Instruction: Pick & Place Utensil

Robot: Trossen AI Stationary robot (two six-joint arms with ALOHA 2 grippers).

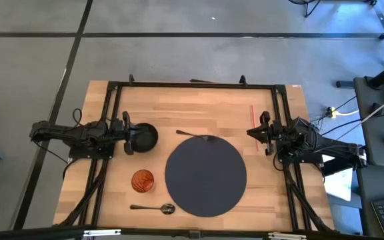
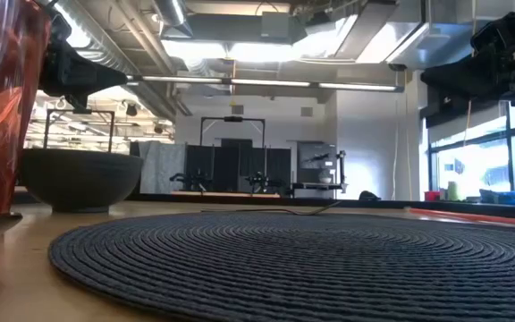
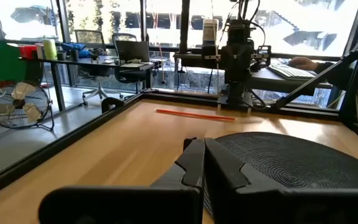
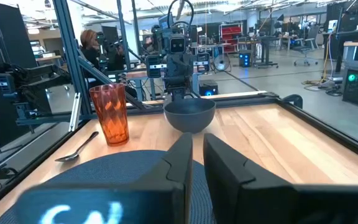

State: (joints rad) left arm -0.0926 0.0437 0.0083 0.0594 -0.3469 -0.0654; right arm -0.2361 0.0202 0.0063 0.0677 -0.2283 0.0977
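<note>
1. High view shows you the left gripper (image 1: 128, 133) at its own edge of the surface (image 1: 205, 107), jaws nearly together and holding nothing.
2. Just ahead of those jaws sits the dark bowl (image 1: 144, 136); you cannot tell whether they touch it.
3. Your right gripper (image 1: 261, 133) waits at the opposite edge, jaws narrow with a slim gap, holding nothing.
4. Between the two pairs of jaws lies the round dark mat (image 1: 205, 176), nearer the right ones.
5. A fork (image 1: 193, 135) rests at the mat's far rim, between both jaws.
6. The orange cup (image 1: 143, 180) stands beside the mat, near the left jaws.
7. The spoon (image 1: 153, 209) lies beyond the cup, well apart from either pair of jaws.
</note>
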